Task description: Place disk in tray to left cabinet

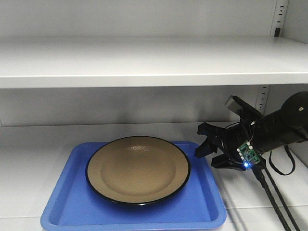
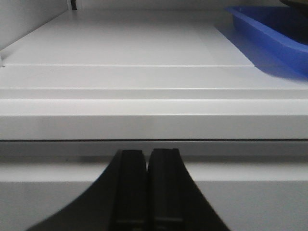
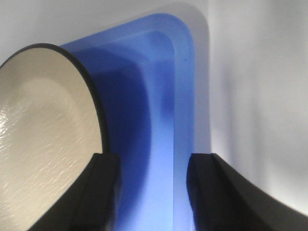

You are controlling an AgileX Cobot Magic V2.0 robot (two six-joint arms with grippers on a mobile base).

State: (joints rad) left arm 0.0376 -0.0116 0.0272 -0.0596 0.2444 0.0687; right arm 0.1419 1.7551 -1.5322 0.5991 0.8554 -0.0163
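Note:
The tan disk (image 1: 138, 169) with its thin black rim lies flat in the blue tray (image 1: 65, 202), which rests on the lower shelf of the white cabinet (image 1: 29, 149). My right gripper (image 1: 205, 146) is open at the tray's right edge. In the right wrist view the right gripper (image 3: 153, 161) has its jaws on either side of the tray's rim (image 3: 185, 106), holding nothing, and the disk (image 3: 43, 134) is just to their left. My left gripper (image 2: 147, 153) is shut and empty, below the shelf's front edge, with a corner of the tray (image 2: 269, 29) far off to the upper right.
An upper shelf (image 1: 144, 62) spans the cabinet above the tray. Perforated support strips (image 1: 262, 98) run up the back right wall. The right arm's cables (image 1: 274, 197) hang down at the right. Bare white shelf (image 2: 120, 43) stretches left of the tray.

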